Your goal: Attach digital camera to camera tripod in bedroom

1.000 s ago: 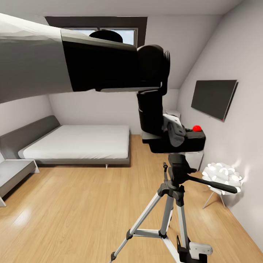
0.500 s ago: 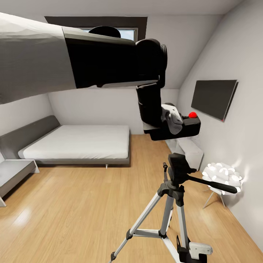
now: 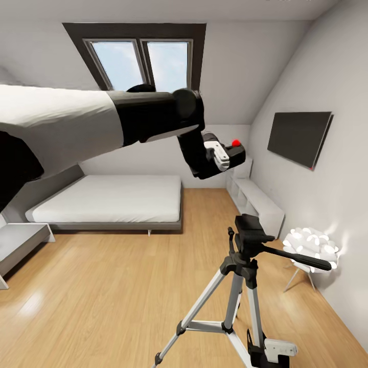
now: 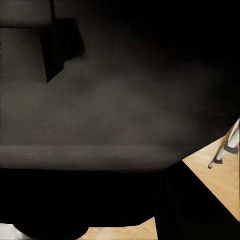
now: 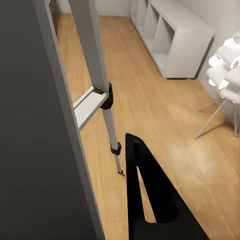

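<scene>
Two jaws of my left gripper (image 3: 221,156) are clamped on the small black boxy digital camera with a red round button on top (image 3: 231,153); white finger (image 3: 217,155) lies across its near face, camera tilted. Below the jaws and well apart from them stands the tall camera tripod with silver metal legs and black head (image 3: 249,240), long black pan handle (image 3: 299,258) pointing away to the side. Mount plate on top is bare, so attaching not yet done. Left wrist view mostly dark, camera body up close, a bit of tripod leg (image 4: 227,146) at the edge.

Right gripper (image 5: 150,200): black finger (image 5: 145,170) seen near a silver tripod leg (image 5: 97,70); whether it is parted or closed I cannot tell.

Beyond the jaws: white cube shelving (image 3: 258,202), black wall TV (image 3: 299,137), white bed (image 3: 110,197), light wood floor (image 3: 102,286), white knobbly stool (image 3: 312,245).

To do the step well, I judge: level the camera, centre its base over the head, lower straight, slowly. Avoid knocking the handle; keep grip until seated.
</scene>
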You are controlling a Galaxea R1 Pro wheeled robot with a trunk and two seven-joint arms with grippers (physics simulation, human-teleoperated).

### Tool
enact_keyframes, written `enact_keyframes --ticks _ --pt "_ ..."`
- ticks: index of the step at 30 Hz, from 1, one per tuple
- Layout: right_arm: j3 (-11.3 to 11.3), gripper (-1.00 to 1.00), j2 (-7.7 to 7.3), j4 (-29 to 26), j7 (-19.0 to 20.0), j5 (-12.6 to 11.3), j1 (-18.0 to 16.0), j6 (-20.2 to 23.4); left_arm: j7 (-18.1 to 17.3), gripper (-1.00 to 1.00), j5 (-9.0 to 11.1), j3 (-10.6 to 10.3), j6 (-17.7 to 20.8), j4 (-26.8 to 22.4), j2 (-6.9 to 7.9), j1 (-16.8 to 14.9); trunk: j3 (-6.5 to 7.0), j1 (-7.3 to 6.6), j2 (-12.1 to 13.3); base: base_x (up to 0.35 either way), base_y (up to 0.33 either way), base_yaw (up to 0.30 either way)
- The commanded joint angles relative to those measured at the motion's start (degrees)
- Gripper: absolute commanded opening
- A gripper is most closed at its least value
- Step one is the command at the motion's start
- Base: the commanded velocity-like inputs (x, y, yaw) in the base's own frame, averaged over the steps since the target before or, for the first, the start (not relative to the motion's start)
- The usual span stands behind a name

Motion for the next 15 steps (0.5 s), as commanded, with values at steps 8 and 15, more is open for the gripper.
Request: enact_keyframes --ticks 8,15 --pt "0.17 -1.0 0.02 0.0 -0.42 0.17 0.0 0.06 1.47 -1.0 8.24 -0.22 -3.3 -5.24 -0.03 0.86 -0.11 0.04 -0.12 0.0 0.0 0.0" --pt "0.17 -1.0 0.05 0.0 -0.42 0.17 0.0 0.08 1.57 -1.0 9.55 -0.18 -4.98 -11.18 -0.03 0.91 -0.11 0.04 -0.12 0.0 0.0 0.0"
